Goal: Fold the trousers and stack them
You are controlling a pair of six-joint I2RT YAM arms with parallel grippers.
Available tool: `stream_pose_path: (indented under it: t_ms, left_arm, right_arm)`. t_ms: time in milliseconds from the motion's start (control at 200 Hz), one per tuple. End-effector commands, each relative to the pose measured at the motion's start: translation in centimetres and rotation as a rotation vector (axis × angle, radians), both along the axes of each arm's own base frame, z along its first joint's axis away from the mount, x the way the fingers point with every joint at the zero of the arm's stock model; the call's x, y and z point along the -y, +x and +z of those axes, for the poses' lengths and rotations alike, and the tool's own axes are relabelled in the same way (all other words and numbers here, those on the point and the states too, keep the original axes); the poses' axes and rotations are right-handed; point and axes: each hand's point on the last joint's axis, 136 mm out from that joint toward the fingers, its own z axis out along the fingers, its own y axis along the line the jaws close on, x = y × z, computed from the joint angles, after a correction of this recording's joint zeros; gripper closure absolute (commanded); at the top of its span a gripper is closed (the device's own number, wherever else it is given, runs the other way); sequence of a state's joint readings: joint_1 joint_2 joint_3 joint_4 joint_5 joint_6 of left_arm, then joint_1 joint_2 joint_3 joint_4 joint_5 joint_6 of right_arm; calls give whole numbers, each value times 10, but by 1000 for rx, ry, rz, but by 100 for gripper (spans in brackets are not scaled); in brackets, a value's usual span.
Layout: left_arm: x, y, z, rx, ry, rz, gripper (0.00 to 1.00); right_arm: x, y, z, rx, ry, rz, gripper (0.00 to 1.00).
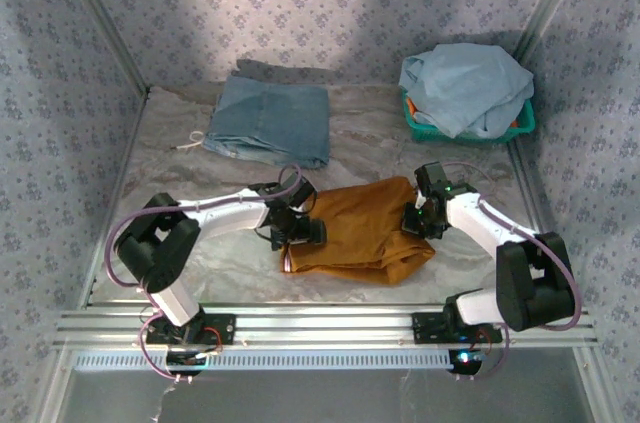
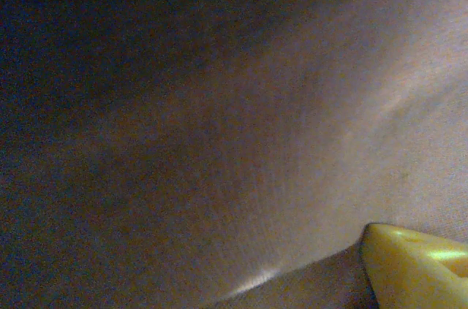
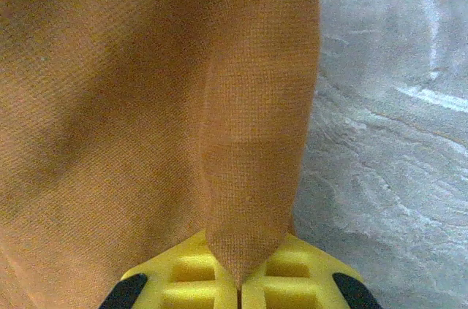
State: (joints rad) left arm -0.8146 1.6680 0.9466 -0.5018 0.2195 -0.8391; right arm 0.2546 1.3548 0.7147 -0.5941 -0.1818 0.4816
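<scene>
Nearest, the trousers (image 1: 365, 228) lie folded mid-table (image 1: 190, 178) between both grippers. The right gripper (image 3: 239, 283) is clamped on a pinched fold at their right edge. The left gripper (image 1: 300, 231) sits at their left edge: one fingertip (image 2: 417, 269) is cut off and the cloth is blurred, but its jaws are wide open. Farther back lie a denim garment (image 1: 270, 121) and a basket (image 1: 520, 125) largely hidden under pale-blue cloth (image 1: 465, 83).

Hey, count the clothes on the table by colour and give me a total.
Rust-orange trousers: 1
Teal-blue denim garment: 1
Pale blue garment, heaped in the green basket: 1
Total: 3, not counting orange scraps half hidden in the basket.
</scene>
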Motion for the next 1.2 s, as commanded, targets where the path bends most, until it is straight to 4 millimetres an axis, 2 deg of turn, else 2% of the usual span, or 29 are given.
stream_pose_path:
  t_ms: [0, 110, 265, 350, 430, 550, 590, 670, 690, 765, 810, 864, 934, 1069, 1124, 1199]
  left_arm:
    - [-60, -21, -19, -13, 297, -12, 11]
    - [-73, -10, -2, 56, 368, -12, 7]
    - [-74, -9, -5, 59, 376, -3, 6]
    - [-75, -16, -20, 28, 363, -3, 6]
    - [-70, -24, -41, -11, 315, 25, 10]
    - [-77, -43, -71, -67, 348, 35, 14]
    - [-78, -48, -80, -85, 342, 46, 18]
    - [-74, -57, -95, -115, 327, 46, 31]
    - [-73, -59, -98, -119, 326, 40, 33]
    - [-61, -63, -107, -133, 293, 23, 45]
    - [-55, -64, -109, -134, 273, 11, 62]
    - [-52, -64, -111, -127, 272, 0, 73]
    - [-50, -64, -110, -124, 266, -10, 100]
    - [-54, -60, -101, -99, 299, -40, 100]
    - [-53, -54, -92, -68, 305, -56, 100]
    - [-51, -42, -67, -2, 311, -86, 100]
  right_arm:
    - [-7, -16, -6, -53, 48, 8, 100]
    - [-8, -12, -8, -48, 54, 9, 100]
    - [-9, -9, -7, -42, 58, 12, 100]
    - [-8, -8, -5, -36, 58, 12, 100]
    - [-8, -9, -4, -34, 60, 11, 100]
    - [-8, -10, -3, -34, 61, 11, 100]
    - [-9, -9, -1, -28, 65, 15, 100]
    - [-9, -6, 3, -16, 68, 14, 100]
    - [-8, -10, 2, -36, 62, 14, 100]
    - [-8, -10, 4, -33, 63, 13, 100]
    - [-7, -11, 5, -32, 62, 12, 100]
    - [-6, -11, 7, -29, 62, 9, 100]
    - [-6, -11, 9, -24, 62, 10, 100]
    - [-6, -10, 12, -16, 70, 6, 100]
    - [-6, -9, 15, -9, 76, 4, 100]
    - [-8, -7, 22, 9, 86, 5, 100]
